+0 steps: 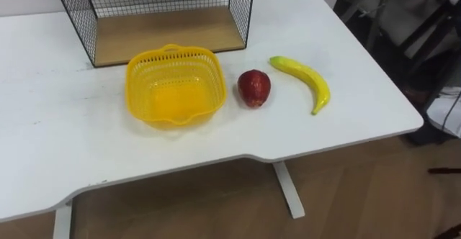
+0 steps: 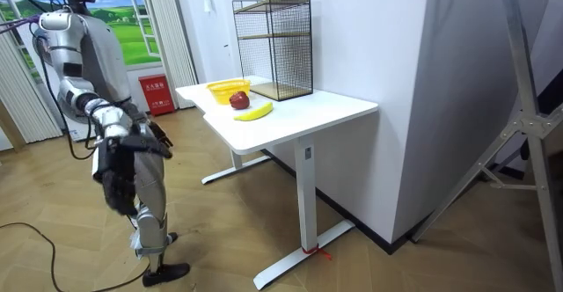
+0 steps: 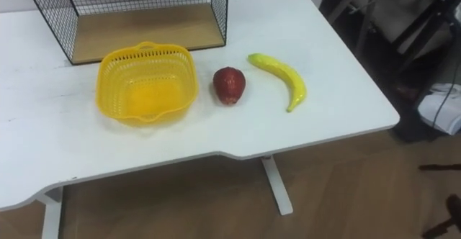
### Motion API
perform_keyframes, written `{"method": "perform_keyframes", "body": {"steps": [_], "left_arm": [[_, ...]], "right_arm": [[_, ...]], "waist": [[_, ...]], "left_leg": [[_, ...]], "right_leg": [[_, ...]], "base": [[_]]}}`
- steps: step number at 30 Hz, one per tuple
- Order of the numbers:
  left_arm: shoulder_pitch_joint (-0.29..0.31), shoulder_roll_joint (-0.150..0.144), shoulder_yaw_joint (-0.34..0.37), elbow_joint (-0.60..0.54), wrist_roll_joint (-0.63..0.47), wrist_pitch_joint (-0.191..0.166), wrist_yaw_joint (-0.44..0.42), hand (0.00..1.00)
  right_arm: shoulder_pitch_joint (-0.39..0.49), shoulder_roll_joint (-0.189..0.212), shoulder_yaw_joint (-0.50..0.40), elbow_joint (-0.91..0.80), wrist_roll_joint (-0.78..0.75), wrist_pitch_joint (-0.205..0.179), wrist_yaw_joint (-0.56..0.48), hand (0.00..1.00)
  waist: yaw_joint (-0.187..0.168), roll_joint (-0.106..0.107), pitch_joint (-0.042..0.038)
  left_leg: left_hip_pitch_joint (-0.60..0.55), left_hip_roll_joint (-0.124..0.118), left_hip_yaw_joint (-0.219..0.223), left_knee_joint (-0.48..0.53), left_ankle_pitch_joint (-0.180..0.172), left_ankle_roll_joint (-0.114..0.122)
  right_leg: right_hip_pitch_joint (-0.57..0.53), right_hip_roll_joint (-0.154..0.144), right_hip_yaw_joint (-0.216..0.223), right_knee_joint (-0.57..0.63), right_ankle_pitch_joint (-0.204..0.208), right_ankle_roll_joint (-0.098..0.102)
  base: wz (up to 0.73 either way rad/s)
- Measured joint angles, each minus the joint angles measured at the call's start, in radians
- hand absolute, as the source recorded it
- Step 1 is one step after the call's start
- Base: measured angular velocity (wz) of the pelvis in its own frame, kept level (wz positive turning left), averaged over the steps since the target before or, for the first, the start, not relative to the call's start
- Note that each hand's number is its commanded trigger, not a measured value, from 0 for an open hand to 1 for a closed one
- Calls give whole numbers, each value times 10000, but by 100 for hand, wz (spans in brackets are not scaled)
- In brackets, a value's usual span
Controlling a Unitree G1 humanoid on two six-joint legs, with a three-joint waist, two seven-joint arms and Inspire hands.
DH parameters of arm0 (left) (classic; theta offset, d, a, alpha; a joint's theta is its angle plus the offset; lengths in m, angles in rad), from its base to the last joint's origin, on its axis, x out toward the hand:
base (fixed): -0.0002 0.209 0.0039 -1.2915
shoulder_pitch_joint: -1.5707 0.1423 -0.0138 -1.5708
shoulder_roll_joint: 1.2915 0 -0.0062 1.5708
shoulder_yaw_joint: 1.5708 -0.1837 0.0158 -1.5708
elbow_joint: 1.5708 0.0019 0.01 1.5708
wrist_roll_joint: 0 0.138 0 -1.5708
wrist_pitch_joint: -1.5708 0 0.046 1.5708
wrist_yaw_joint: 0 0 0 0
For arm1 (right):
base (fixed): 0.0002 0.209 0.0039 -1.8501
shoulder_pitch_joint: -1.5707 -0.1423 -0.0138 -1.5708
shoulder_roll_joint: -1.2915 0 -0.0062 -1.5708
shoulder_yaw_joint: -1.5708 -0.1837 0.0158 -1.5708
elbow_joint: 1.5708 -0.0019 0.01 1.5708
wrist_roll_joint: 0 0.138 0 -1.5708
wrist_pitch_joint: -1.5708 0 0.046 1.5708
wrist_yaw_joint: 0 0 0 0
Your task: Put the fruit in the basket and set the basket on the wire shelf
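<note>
The white tabletop [image 1: 57,145] is stretching across the near scene, with wood floor [image 1: 216,203] showing below its near edge. In the room view the robot is standing on that floor, well apart from the tabletop, its right hand [image 2: 151,136] hanging at hip height; it is open. The yellow basket [image 1: 140,88] is sitting just in front of the black wire shelf [image 1: 166,36]. The red apple [image 1: 253,88] is lying just right of the basket, and the banana [image 1: 302,80] is lying farther right, both on the tabletop.

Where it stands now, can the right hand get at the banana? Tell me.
Probably not: the right hand hangs by the hip, a stretch of floor short of the table. The banana itself lies uncovered.
</note>
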Motion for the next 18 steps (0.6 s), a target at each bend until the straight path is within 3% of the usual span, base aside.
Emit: {"method": "perform_keyframes", "body": {"steps": [8, 15, 18], "left_arm": [[109, 17, -4, -44, 2, -21, 67, 0], [97, 82, -195, -44, 73, -24, 39, 0], [63, 83, -215, -74, 90, -20, -99, 0]], "right_arm": [[15, -112, 319, -2915, -2777, -154, -749, 0], [-109, -375, 709, -4338, -3347, -168, -608, 0], [-294, -788, 1237, -4786, -3524, -165, -158, 0]], "waist": [[-5, -20, 1], [48, -13, 2], [145, -1, -2]], "left_leg": [[-86, 1, -36, 20, 3, 0], [-112, 36, -1, 27, 9, -3], [-205, 33, -5, 52, 16, -10]], "right_leg": [[-56, -10, -26, -2, 2, -3], [-85, -11, -21, 14, 5, -8], [-192, -3, -25, 21, 33, -39]], "base": [[1], [-1], [-3]]}}
